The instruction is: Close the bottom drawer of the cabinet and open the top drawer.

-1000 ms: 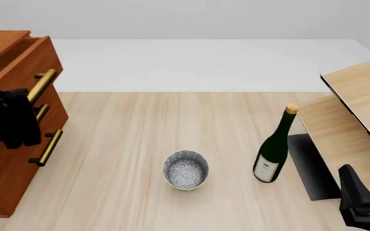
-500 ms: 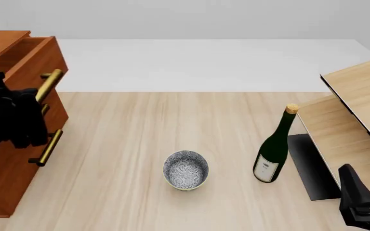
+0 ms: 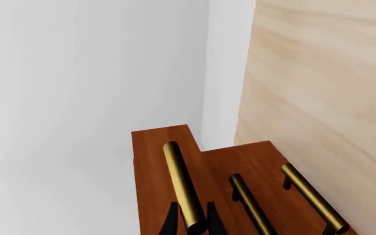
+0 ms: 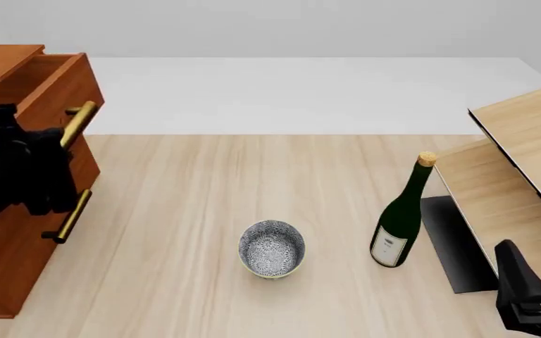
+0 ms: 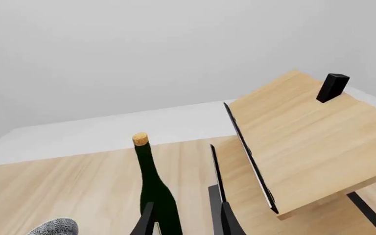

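The black left gripper (image 3: 191, 221) pinches the stiff brass bar handle (image 3: 182, 188) of the heavy-looking reddish-brown wooden top drawer (image 4: 47, 95), its natural grasp point

We see a pale wood-grain table (image 4: 205, 211) running up to a white wall. At nine o'clock on it stands the large reddish-brown wooden cabinet (image 4: 8, 260). Near six o'clock sits a small round bowl with a speckled grey pattern (image 4: 272, 248). Toward four o'clock a dark green glass bottle with a cork (image 4: 401, 218) stands upright, and at three o'clock rests a piece of pale light-wood furniture (image 4: 510, 183).
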Action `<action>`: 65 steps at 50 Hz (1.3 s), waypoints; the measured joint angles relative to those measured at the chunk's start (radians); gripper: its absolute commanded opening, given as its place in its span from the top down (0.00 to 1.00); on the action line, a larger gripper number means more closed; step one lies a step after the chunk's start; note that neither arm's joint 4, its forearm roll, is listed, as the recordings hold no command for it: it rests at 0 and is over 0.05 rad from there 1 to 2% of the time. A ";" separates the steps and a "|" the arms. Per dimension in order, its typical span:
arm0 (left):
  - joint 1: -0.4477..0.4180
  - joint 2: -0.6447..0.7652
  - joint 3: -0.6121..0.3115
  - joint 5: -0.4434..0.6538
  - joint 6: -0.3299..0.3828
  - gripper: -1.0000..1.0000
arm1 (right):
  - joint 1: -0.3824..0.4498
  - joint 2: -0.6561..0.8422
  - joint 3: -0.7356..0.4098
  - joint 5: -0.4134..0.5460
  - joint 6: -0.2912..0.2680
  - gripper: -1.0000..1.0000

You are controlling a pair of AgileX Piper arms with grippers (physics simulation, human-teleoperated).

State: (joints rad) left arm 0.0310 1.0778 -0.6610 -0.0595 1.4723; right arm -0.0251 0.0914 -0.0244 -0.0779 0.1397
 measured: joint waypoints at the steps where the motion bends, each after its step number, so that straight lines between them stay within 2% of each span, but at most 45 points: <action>1: -0.002 0.007 -0.006 -0.005 0.000 0.00 | 0.000 0.000 0.000 0.000 0.000 0.00; 12: -0.013 0.055 -0.043 -0.040 0.001 0.00 | 0.000 0.002 -0.001 -0.001 0.000 0.00; 34: -0.024 0.083 -0.058 -0.055 -0.007 0.00 | -0.002 0.014 0.001 -0.015 0.000 0.00; 65: -0.045 0.002 -0.008 -0.010 -0.020 0.00 | -0.002 0.005 -0.001 -0.005 0.008 0.00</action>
State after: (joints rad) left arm -0.0136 1.0795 -0.6693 -0.0699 1.4527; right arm -0.0271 0.0969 -0.0253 -0.0830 0.1482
